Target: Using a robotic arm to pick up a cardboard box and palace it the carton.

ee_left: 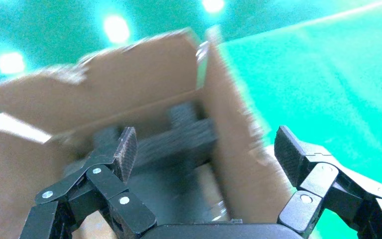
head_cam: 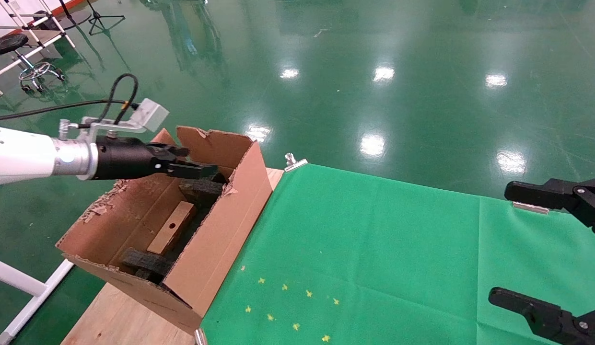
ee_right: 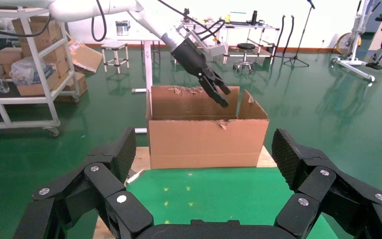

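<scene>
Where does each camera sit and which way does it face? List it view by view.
Head view: from the robot's head, down on the carton and green cloth; left gripper over the carton, right gripper parked.
Left wrist view: into the carton between open fingers.
Right wrist view: across the cloth at the carton and left gripper.
All three share the carton.

no readable text, labels or numbers
</scene>
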Available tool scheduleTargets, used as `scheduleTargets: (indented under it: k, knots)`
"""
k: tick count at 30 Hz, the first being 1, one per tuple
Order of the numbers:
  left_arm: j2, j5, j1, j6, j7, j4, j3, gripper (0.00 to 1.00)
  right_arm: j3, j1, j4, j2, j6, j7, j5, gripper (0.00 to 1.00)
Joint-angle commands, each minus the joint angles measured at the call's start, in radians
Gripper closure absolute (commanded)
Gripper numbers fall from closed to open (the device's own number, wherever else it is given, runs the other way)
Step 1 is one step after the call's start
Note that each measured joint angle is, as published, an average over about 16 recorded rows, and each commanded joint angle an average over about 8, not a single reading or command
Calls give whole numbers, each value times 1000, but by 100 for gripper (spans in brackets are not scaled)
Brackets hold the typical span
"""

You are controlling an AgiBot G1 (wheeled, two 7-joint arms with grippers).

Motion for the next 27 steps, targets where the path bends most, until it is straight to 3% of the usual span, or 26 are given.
scheduleTargets:
  k: [1, 27]
  knots:
    - [0, -25, 22, 14, 11, -31, -20, 0, 0, 0, 0, 0, 0, 0, 0, 0]
    - [-7, -351, 311, 190, 155, -435, -282, 0, 0, 0, 0, 0, 0, 0, 0, 0]
